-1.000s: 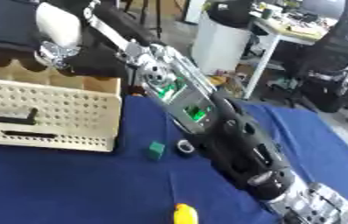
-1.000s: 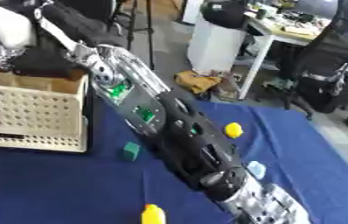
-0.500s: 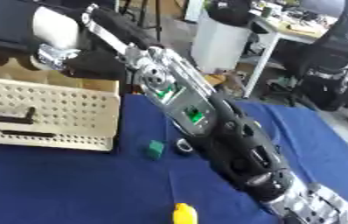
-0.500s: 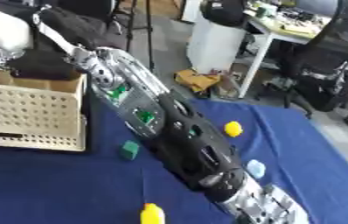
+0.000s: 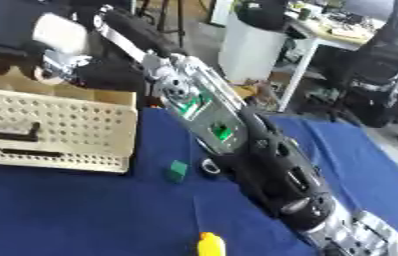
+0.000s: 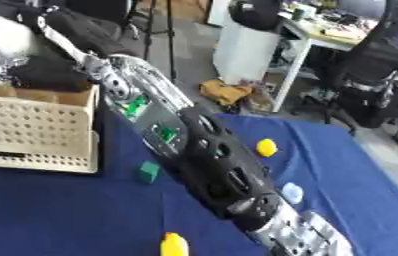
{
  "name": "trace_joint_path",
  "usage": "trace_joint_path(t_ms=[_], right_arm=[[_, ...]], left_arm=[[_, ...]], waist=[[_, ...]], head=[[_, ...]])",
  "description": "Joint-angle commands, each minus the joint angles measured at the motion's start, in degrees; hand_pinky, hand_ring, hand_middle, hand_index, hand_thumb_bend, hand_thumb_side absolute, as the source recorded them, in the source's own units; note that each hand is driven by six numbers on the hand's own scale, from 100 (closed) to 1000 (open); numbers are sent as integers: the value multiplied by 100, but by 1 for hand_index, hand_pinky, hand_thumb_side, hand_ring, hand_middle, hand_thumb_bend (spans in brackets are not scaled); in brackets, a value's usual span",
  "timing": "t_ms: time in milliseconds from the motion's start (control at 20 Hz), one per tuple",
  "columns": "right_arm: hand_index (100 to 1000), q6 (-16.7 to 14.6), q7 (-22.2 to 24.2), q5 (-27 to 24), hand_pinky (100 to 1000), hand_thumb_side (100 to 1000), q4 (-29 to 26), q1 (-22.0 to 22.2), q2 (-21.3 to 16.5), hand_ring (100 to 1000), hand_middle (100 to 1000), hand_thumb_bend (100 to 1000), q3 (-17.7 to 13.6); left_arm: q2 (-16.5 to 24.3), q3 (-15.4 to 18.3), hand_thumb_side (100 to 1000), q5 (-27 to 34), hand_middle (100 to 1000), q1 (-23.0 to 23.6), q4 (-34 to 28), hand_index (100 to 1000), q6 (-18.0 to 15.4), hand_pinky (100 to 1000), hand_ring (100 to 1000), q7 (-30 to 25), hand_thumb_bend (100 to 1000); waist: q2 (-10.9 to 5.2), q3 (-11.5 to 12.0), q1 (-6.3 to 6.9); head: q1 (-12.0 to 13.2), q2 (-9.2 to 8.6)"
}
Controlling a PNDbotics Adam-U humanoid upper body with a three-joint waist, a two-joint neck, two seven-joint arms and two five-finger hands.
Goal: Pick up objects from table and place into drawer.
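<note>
Right arm point(image 5: 237, 135) runs diagonally across both views and hides much of the desk point(image 5: 62, 210); the robot hand point(image 5: 58, 65) at its far end is blurred, over the back of the drawer point(image 5: 54, 130), and I cannot tell if it's open or holding anything. Left hand not visible. Drawer is cream, perforated front w/ a dark handle point(image 5: 10, 135), cut off at the left edge. On the blue desk: small green block point(image 5: 177, 171) near the drawer's corner, yellow item point(image 6: 174, 245) at the bottom edge, partly cut off, yellow ball point(image 6: 266, 147) and a pale blue bit point(image 6: 292, 192) beyond the arm. A dark ring shape point(image 5: 209, 167) sits beside the block, hard to make out.
</note>
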Motion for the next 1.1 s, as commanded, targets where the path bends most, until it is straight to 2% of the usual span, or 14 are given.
trace_joint_path(t_ms=[50,450,1050,1100], right_arm=[[840,14,-48,63,582,931,-27,-88,-70,842,605,402,-74],[829,88,-172,-8,582,927,-50,-91,-75,841,598,400,-89],[826,316,-529,-455,583,924,-403,-169,-238,842,599,403,-238],[824,327,-551,-490,582,981,-455,-168,-264,841,600,390,-250]], left_arm=[[41,9,1000,-8,725,-67,-74,921,11,635,807,-15,100],[30,0,1000,-6,727,-75,-74,921,4,636,808,-25,100],[60,9,1000,11,729,-1,-74,921,16,637,812,8,100],[63,11,1000,11,730,7,-74,921,16,637,813,12,100]], waist=[[-106,-8,59],[-95,-21,74],[-218,-117,128],[-224,-128,134]], head=[[-4,-64],[26,-64],[64,172],[70,187]])
